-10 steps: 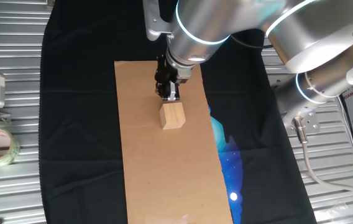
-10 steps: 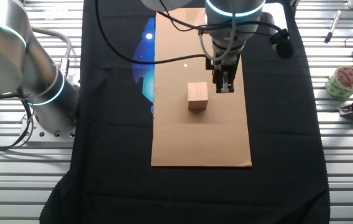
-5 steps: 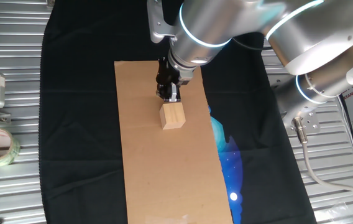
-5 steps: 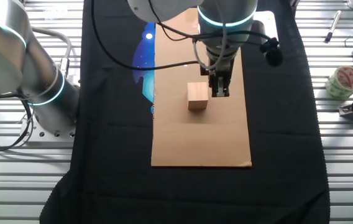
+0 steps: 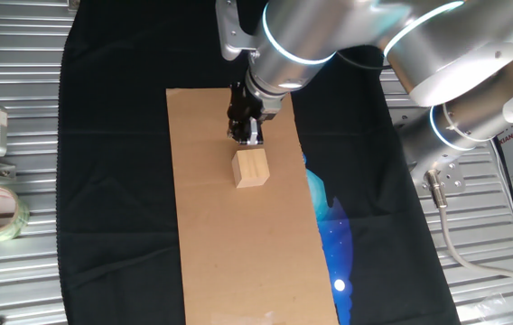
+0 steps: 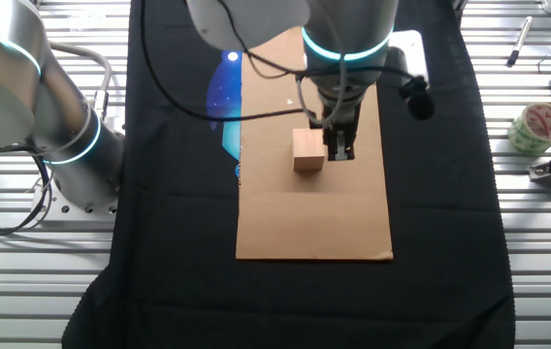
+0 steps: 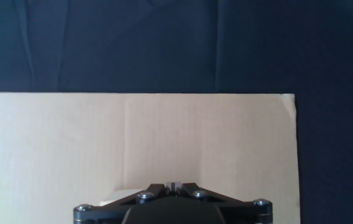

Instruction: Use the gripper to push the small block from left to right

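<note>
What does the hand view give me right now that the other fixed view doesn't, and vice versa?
Only the hand view: the end effector from directly behind, its fingers drawn together, and the far edge of the cardboard sheet against the black cloth. The small block shows only as a pale sliver at the bottom.

Only the other fixed view: the whole small block with the end effector right beside it, the second arm, the tape roll.

Both: cardboard sheet, black cloth, end effector low over the sheet.
</note>
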